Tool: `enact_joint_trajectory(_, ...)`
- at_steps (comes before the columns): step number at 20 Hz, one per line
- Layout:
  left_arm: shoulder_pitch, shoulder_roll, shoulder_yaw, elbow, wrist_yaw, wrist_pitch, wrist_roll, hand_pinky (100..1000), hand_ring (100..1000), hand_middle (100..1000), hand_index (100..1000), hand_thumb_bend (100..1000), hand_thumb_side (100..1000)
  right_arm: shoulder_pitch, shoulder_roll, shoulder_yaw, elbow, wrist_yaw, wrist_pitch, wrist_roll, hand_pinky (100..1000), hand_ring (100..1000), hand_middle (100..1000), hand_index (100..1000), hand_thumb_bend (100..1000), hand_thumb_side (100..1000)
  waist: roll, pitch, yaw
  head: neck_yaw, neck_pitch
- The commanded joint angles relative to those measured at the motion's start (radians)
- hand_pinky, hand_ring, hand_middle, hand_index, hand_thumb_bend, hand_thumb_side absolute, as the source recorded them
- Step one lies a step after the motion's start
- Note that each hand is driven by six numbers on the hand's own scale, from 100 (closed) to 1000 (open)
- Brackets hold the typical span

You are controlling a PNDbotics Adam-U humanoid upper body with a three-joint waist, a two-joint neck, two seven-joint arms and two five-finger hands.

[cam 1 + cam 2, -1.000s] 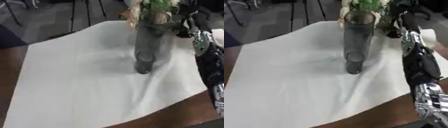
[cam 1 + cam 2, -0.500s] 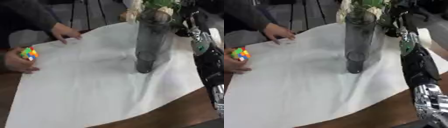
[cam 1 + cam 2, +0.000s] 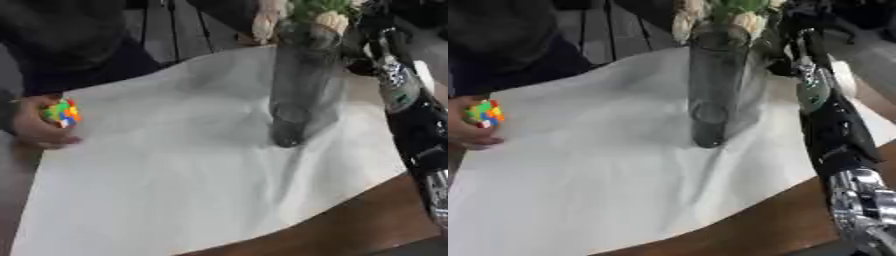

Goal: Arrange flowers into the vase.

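Standing upright near the middle of the white cloth, the glass vase, with flowers behind it and the right arm just beside; hand state impossible to tell.

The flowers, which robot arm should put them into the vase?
Probably the right. Its arm already reaches up beside the glass vase to the flowers behind it. The hand itself is hard to make out, and no left arm shows.
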Motion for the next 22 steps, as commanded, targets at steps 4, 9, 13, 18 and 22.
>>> enact_joint_trajectory(4,-0.001,0.023,0.01,-0.014,-0.006,-0.001,0.001,717,668,645,833,522,967,-0.011,-0.068,-0.005,-0.029,-0.1,0.014,0.016,100,100,100,100,218,100,-0.024,-0.037,-0.012,-0.004,-0.004)
enact_joint_trajectory(9,-0.001,0.023,0.011,-0.014,-0.008,-0.001,0.003,718,668,645,833,522,967,-0.004,-0.083,0.0,-0.04,-0.173,0.025,0.014,100,100,100,100,204,100,-0.029,-0.036,-0.021,-0.006,-0.001)
enact_joint_trajectory(13,-0.001,0.024,0.011,-0.014,-0.01,-0.002,0.004,718,668,644,833,523,967,0.003,-0.096,0.013,-0.035,-0.233,0.025,0.005,100,100,100,117,214,100,-0.032,-0.037,-0.024,-0.006,0.0)
enact_joint_trajectory(18,-0.001,0.024,0.012,-0.014,-0.012,-0.002,0.005,719,668,644,833,522,967,0.01,-0.111,0.039,-0.023,-0.307,0.009,0.01,100,100,100,137,230,109,-0.036,-0.037,-0.028,-0.008,0.001)
enact_joint_trajectory(22,-0.002,0.025,0.012,-0.014,-0.013,-0.002,0.005,719,667,644,833,522,967,0.012,-0.118,0.052,-0.014,-0.344,-0.003,0.011,100,100,100,141,232,115,-0.038,-0.037,-0.03,-0.009,0.001)
